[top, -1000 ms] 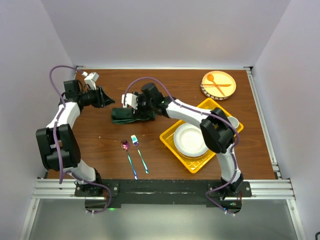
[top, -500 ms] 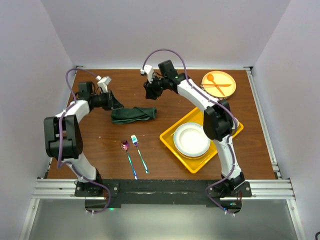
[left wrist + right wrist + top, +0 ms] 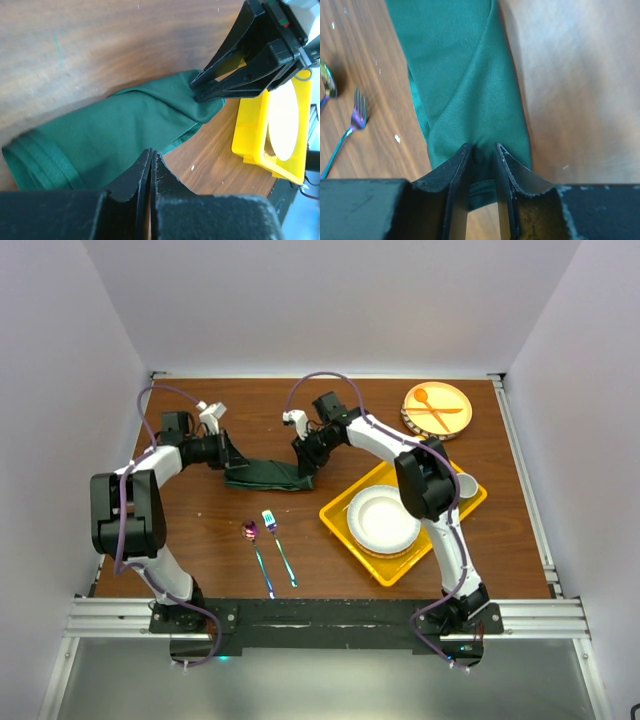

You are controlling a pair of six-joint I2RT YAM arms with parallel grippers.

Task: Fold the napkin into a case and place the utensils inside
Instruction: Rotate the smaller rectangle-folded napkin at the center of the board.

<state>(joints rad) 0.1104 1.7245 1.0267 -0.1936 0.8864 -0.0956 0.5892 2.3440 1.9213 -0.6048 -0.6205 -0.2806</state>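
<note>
- The napkin (image 3: 262,475) lies on the table (image 3: 200,530) as a folded, mostly flat strip between the two arms. No flat pouch is formed yet.
- The fold is judged to be well along. The cloth is laid out in folded layers, its left end flat and neat.
- The right gripper (image 3: 481,150) is narrowed onto the right end of the napkin. A ridge of fabric is seen pinched between its fingers.
- The left gripper (image 3: 151,155) is closed, its tips together above the napkin's left end. Whether fabric is caught between them cannot be told.
- The spoon (image 3: 260,562) and fork (image 3: 282,552) are lying side by side on bare wood nearer the arm bases. They are apart from the napkin and untouched.
- Left to do, by this judgement: the folded cloth is to be adjusted, then both utensils are to be picked up and slid inside.
- The yellow tray (image 3: 395,570) with a white plate (image 3: 382,520) sits to the right, clear of the cloth.
</note>
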